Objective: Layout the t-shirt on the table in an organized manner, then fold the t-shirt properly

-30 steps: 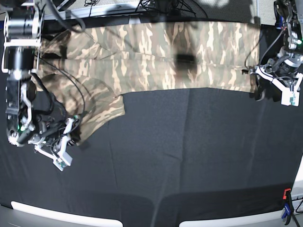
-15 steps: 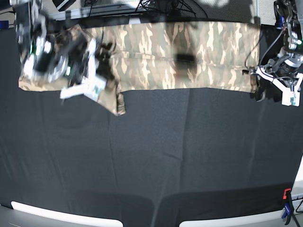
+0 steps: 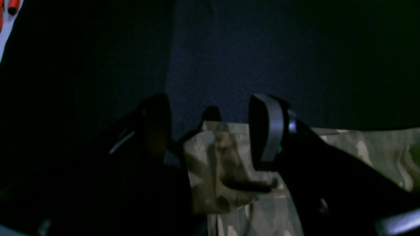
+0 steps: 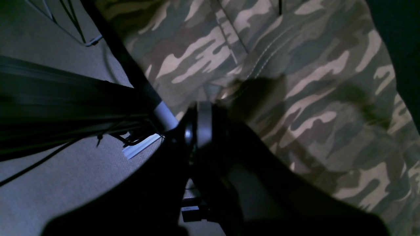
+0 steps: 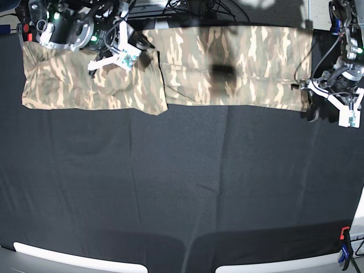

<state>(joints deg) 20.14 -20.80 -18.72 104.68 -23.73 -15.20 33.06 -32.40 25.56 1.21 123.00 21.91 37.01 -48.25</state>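
In the left wrist view my left gripper (image 3: 210, 131) stood spread, a corner of the trousers (image 3: 213, 170) lying between its fingers on the table (image 3: 262, 49); in the right wrist view my right gripper (image 4: 205, 126) was pressed together over the trousers' far edge; in the base view the trousers stretched along the table's back edge between both grippers.

Left gripper (image 5: 334, 109) jaws spread wide; right gripper (image 5: 116, 48) jaws closed.
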